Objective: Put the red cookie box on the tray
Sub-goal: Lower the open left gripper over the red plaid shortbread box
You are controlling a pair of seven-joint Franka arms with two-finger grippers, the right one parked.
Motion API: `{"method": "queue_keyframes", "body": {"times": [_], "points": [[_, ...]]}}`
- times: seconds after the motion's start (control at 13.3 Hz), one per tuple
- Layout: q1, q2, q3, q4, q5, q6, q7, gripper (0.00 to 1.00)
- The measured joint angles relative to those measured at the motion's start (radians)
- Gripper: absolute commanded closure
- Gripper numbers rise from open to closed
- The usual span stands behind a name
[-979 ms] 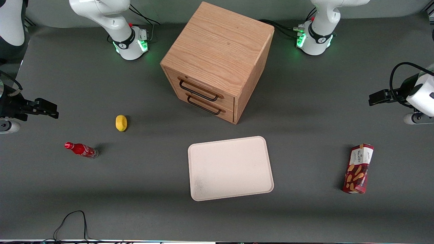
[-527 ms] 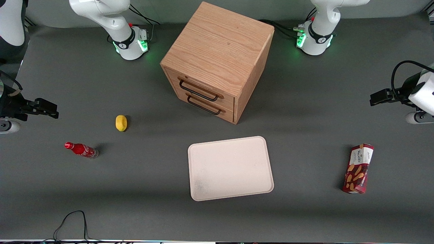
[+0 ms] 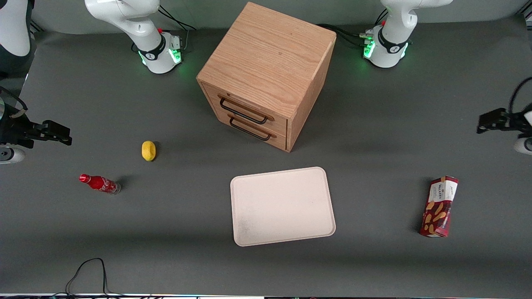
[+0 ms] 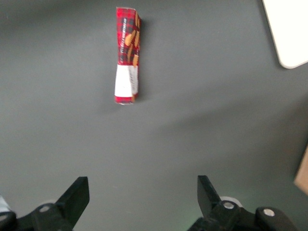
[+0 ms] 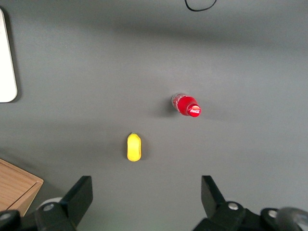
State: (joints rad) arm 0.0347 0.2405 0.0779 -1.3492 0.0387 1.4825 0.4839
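The gripper (image 4: 143, 197) hangs with fingers (image 4: 77, 195) spread wide and empty, well apart from the box (image 3: 440, 206) lying on the counter (image 3: 374, 257) toward the working arm's end, so a crooked approach could nudge it farther from the tray (image 3: 282, 205).

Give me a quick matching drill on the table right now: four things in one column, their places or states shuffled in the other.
1. red cookie box
2. tray
3. gripper
4. lemon

a. nothing on it, in front of the drawers
b. fingers open, holding nothing
c. lying flat on the table, toward the working arm's end
d. beside the soda bottle, toward the parked arm's end

Pairs: 1-c, 2-a, 3-b, 4-d
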Motion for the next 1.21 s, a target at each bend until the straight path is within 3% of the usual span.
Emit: {"method": "queue_keyframes", "body": {"times": [0.15,0.68,1.21], "points": [[0.044,0.069,0.001,0.068,0.0,0.0,0.088,0.0],[0.031,0.178,-0.017,0.102,-0.001,0.024,0.102,0.0],[0.011,0.462,-0.019,0.102,-0.007,0.348,0.102,0.0]]}}
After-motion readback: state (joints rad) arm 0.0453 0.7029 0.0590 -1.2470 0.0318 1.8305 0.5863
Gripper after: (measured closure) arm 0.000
